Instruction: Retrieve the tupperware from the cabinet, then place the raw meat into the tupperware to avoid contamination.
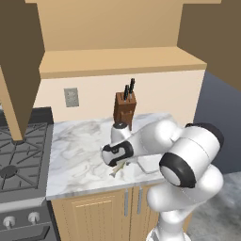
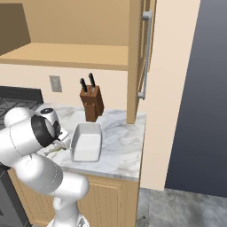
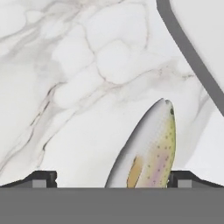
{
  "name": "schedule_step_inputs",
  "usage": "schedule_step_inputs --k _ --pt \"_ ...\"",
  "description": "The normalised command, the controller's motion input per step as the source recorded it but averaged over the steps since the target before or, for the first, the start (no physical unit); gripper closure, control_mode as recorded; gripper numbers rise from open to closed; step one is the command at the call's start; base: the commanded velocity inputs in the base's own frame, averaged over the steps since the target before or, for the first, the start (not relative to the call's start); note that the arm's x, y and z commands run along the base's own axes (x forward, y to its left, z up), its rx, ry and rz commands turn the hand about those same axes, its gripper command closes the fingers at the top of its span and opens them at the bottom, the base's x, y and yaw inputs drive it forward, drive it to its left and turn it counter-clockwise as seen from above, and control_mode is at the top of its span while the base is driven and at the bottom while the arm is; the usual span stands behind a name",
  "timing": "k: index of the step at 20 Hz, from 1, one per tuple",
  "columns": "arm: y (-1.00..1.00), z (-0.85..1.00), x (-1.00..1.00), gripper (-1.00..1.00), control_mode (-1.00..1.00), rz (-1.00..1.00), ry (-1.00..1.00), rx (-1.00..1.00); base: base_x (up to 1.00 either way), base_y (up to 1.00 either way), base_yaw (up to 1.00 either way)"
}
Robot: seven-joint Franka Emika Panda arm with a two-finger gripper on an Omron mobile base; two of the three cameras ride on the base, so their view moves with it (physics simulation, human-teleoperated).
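Closest of all, the gripper (image 3: 111, 178) is seen in the hand view with its two dark fingertips (image 3: 41, 178) spread wide apart, and nothing is clamped between them. Between those tips the raw meat (image 3: 151, 151) is laid flat on the marble counter (image 3: 78, 78), its head pointed away from the hand; whether either tip is touching it cannot be told. In the left base view the fish (image 1: 117, 169) is partly covered by the white arm, and only its tail end is shown near the counter's front edge. Just beside it, the tupperware (image 2: 86, 142) is set upright on the counter (image 2: 124, 150), out of the cupboard, and nothing is seen inside it; its grey rim (image 3: 188, 48) is caught at the upper right of the hand view. Farther back, the knife block (image 2: 91, 103) is stood against the wall, with two dark handles raised from it. To the robot's left a stove (image 1: 19, 155) is placed next to the counter. Above, the cabinet (image 2: 66, 31) is held open, its door (image 2: 139, 57) swung out with the silver bar handle (image 2: 145, 55) facing right.
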Motion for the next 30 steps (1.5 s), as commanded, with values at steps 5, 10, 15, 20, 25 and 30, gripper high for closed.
schedule_step_inputs --k 5,10,15,20,25,30 --pt "0.02 -0.17 0.02 -1.0 -1.0 0.0 0.02 0.0 0.0 0.0 0.0" --pt "0.05 -0.07 0.02 1.0 -1.0 0.0 0.0 0.0 0.0 0.0 0.0" --pt "0.0 0.0 0.0 1.0 -1.0 0.0 0.0 0.0 0.0 0.0 0.0" --pt "0.0 0.32 0.0 1.0 -1.0 -0.03 0.0 0.0 0.0 0.0 0.0" --pt "0.0 0.69 0.0 1.0 -1.0 -0.04 -0.02 0.0 0.0 0.0 0.0" --pt "-0.01 0.71 0.0 1.0 -1.0 -0.04 -0.03 0.0 0.0 0.0 0.0"
